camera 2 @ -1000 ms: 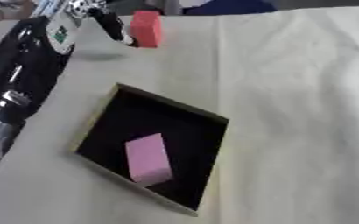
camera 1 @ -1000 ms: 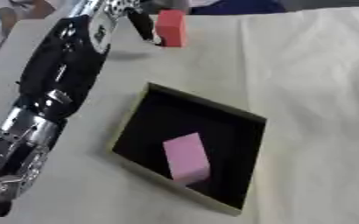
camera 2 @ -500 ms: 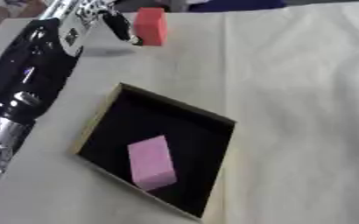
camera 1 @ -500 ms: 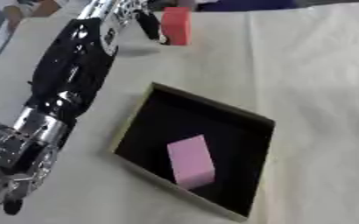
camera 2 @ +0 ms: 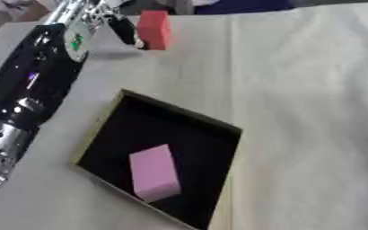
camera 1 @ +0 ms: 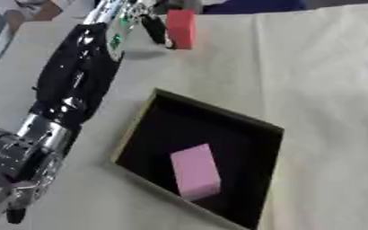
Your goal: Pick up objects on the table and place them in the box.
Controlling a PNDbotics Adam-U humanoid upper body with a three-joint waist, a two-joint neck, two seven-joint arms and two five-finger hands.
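Left hand (camera 1: 152, 24) at far left, fingers open beside red block (camera 1: 180, 28), which stands on cloth-covered table (camera 1: 328, 67). Box (camera 1: 275, 134) near centre, pink block (camera 1: 195, 171) already inside. So roughly half done, red one left to drop in. Right eye view shows more cloth right of box. Right hand nowhere.

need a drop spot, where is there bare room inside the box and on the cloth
Inside the box, the half above the pink block is bare. The cloth right of the box is free. Crowded: the far left, around the left hand and red block.
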